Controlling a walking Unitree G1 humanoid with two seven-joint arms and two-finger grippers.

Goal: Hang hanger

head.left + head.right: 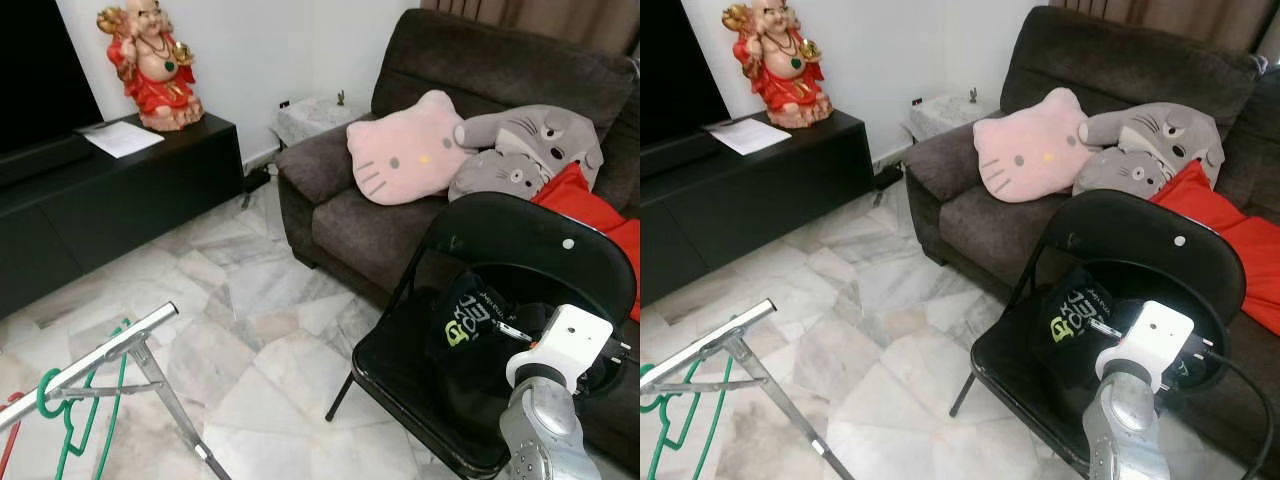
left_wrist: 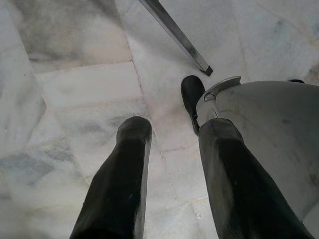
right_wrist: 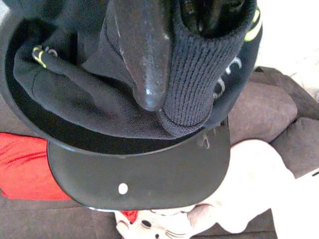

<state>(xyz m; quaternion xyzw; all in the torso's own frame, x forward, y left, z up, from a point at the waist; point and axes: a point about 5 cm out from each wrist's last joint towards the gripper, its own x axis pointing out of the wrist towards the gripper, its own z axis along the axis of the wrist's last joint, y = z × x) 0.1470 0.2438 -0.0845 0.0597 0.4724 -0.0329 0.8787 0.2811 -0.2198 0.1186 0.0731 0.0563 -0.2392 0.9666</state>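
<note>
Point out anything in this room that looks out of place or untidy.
A dark garment lies bunched in a black tub on the black folding chair rather than hung, with the right gripper pushed into its folds. A sheet of paper sits askew on the TV cabinet. Nothing looks spilled or broken.

Folding chair [image 1: 520, 250] w/ garment [image 1: 470, 320] in tub on its seat; sofa [image 1: 500, 70] right behind chair, cushions [image 1: 405, 150] on sofa. TV cabinet [image 1: 110, 200] far left of chair, figurine [image 1: 152, 65] on cabinet. Rack [image 1: 90, 365] w/ hanger [image 1: 75, 420] front-left of chair.
</note>
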